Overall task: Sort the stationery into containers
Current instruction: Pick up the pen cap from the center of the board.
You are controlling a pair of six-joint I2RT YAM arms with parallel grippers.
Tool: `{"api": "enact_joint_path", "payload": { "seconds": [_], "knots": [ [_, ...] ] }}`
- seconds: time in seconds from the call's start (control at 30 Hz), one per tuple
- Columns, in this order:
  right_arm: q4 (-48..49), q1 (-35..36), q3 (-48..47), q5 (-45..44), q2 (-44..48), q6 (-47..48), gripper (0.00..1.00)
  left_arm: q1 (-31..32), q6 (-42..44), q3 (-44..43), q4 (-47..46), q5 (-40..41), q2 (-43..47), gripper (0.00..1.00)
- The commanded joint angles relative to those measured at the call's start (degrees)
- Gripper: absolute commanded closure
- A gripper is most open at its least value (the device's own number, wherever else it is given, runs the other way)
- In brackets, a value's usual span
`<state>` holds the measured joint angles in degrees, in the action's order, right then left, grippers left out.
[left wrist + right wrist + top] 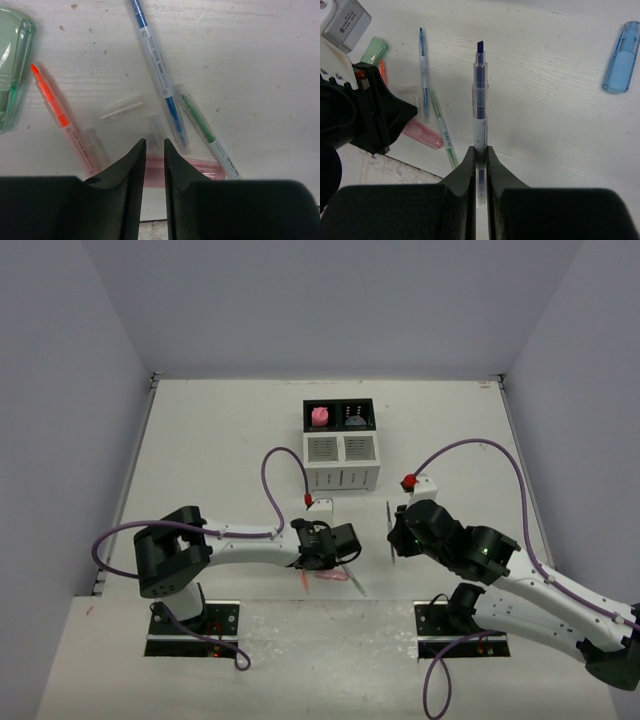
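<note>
Near the arm bases, right gripper (pixel 480 150) clamps a blue-purple highlighter (pixel 480 100), presumably bound for the organizer (pixel 341 478); left gripper (pixel 155 145), jaws narrowly apart, is over a small clear piece beside a pink marker (pixel 200 167), grip unclear.

The left arm (pixel 240 540) reaches low across toward the middle. The left gripper (pixel 155 142) points down close to the table, its two fingers a little bit apart; I cannot tell if they hold anything. The right arm (pixel 520 580) bends in too, and the right gripper (pixel 480 150) squeezes a blue pen (pixel 480 95) that sticks straight out
</note>
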<state>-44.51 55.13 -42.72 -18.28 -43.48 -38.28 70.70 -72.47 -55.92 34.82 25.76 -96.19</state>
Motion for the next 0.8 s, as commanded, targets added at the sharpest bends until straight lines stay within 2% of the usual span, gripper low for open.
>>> {"api": "enact_joint_path", "payload": {
  "seconds": [0.0,0.43,0.57,0.77],
  "knots": [
    [1.80,0.32,0.27,0.44,-0.02,0.58,1.00,0.32,-1.76,-0.58,-0.79,2.13,-1.88,0.77],
    [1.80,0.41,0.27,0.62,-0.11,0.75,1.00,0.32,-0.83,-1.91,-0.10,1.31,-5.59,0.78],
    [1.80,0.50,0.18,0.71,-0.08,0.84,1.00,0.32,-0.02,-2.03,-0.10,1.33,-5.62,0.88],
    [1.80,0.59,0.18,0.79,0.15,0.84,1.00,0.32,0.14,-1.74,-0.19,1.14,-5.33,0.96]
  ]
}}
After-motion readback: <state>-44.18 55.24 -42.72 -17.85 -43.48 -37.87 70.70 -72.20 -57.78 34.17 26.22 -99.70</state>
